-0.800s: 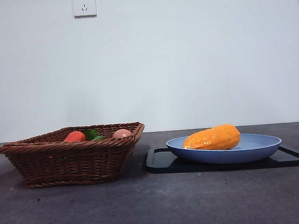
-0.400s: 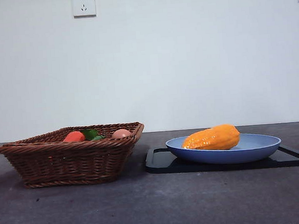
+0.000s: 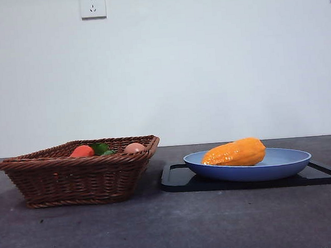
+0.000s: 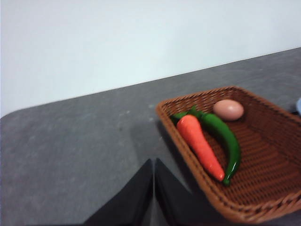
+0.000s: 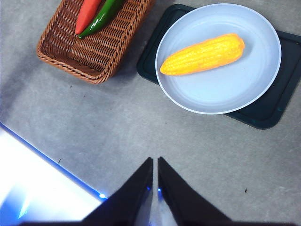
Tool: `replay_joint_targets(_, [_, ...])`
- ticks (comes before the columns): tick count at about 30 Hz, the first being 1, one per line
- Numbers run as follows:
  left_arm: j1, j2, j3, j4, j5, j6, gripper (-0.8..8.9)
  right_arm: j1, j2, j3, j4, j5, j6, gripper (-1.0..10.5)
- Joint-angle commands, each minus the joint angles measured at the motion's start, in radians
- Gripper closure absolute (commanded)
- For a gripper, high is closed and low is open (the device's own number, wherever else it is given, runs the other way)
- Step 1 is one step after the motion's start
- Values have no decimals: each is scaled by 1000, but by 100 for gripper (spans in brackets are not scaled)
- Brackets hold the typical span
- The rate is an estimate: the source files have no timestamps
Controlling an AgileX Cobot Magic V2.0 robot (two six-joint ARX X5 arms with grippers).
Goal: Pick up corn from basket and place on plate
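The orange-yellow corn (image 3: pixel 235 152) (image 5: pixel 203 54) lies on its side on the blue plate (image 3: pixel 287 162) (image 5: pixel 225 89), at the plate's left half in the front view. The brown wicker basket (image 3: pixel 78 172) (image 5: pixel 91 52) (image 4: pixel 263 155) stands left of the plate. My right gripper (image 5: pixel 155 162) is shut and empty, high above the bare table on the near side of the plate. My left gripper (image 4: pixel 154 165) is shut too, holding nothing, beside the basket's outer rim. Neither arm shows in the front view.
The plate rests on a flat black tray (image 3: pixel 181 179) (image 5: pixel 263 113). Inside the basket lie a red chili pepper, a green pepper (image 4: pixel 225 139) and a pinkish egg (image 4: pixel 228 109). A bright table edge (image 5: pixel 42 188) shows in the right wrist view.
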Motion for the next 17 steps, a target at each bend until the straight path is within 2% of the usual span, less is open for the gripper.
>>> replay_joint_targets(1, [4,-28,-28,3,-36,-30,806,2,8,16,6,0,10,944])
replay_joint_targets(9, [4,-115,-127,-18,-148,-121,806,2,8,16,6,0,10,944])
replay_joint_targets(17, [3,-127,-137,-87,-149,-146,806,2,8,16,6,0,10,944])
